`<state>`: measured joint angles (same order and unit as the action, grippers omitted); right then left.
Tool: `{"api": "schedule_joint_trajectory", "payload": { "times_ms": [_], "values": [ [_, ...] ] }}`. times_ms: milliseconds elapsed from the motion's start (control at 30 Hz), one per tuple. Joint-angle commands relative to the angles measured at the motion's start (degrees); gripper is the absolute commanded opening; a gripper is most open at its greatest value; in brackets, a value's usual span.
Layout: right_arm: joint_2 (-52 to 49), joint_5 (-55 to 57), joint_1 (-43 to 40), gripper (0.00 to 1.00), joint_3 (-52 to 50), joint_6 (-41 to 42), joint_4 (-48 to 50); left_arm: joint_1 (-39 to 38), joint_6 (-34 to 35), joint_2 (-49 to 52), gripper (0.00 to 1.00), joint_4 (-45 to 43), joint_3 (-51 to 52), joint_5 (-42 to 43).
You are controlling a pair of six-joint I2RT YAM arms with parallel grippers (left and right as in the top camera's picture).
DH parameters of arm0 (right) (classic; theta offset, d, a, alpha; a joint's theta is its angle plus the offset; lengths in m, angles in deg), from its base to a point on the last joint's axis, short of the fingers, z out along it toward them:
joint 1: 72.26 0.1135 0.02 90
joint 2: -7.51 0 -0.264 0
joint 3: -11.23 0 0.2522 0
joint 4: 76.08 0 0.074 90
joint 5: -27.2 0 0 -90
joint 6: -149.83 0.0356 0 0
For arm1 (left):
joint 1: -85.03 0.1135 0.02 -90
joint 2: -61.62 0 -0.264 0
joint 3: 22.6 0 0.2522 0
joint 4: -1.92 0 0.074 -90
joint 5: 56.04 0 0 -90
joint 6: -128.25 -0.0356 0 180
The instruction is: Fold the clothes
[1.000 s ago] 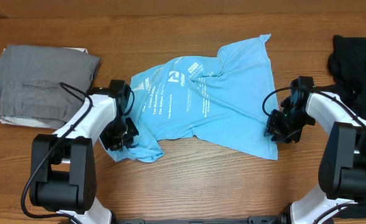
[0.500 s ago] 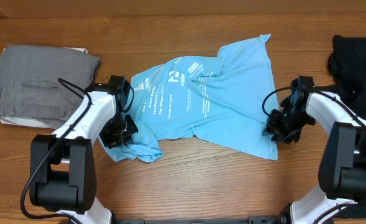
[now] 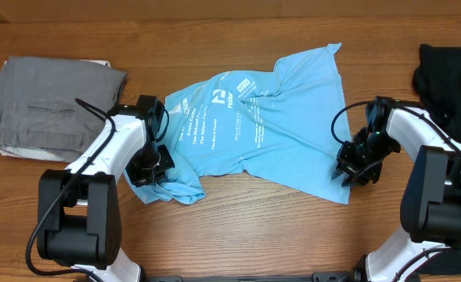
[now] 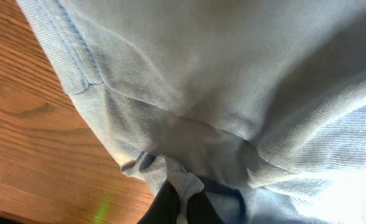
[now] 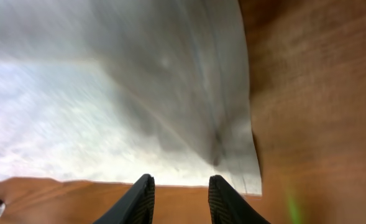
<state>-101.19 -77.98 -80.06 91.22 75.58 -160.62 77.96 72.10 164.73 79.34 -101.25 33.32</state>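
One risk: left gripper (image 4: 183,202) pinches a thin shirt (image 3: 269,129) bunch that may slip; right gripper (image 5: 179,198) open, hem (image 5: 189,178) just ahead.

My table (image 3: 238,235) is warm brown wood, its grain running left to right in the overhead view. A paler tan strip (image 3: 214,8) runs along its far edge; I cannot tell what it is. Folded grey cloth (image 3: 50,102) lies far left and black cloth (image 3: 449,66) far right. The light is even and the shadows soft. A green glint (image 5: 291,205) sits on the wood.
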Motion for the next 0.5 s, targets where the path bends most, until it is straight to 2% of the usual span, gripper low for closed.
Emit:
{"api": "schedule_joint_trajectory", "payload": {
  "times_ms": [0,167,367,467],
  "values": [
    [-0.3,-0.3,-0.2,0.33,1.2,0.6,-0.7,-0.1,-2.2,0.6,0.04,0.2,-1.0,0.7],
    [-0.3,-0.3,-0.2,0.33,-1.9,0.8,1.9,-0.1,-2.2,0.6,0.04,0.2,-1.0,0.7],
    [-0.3,0.3,-0.3,0.04,-7.0,0.8,8.8,-0.1,-2.2,0.6,0.04,-0.5,-1.0,0.7],
    [-0.3,0.7,-0.3,0.04,-7.0,0.9,9.7,-0.1,-2.2,0.6,0.04,-0.5,-1.0,0.7]
  ]
}}
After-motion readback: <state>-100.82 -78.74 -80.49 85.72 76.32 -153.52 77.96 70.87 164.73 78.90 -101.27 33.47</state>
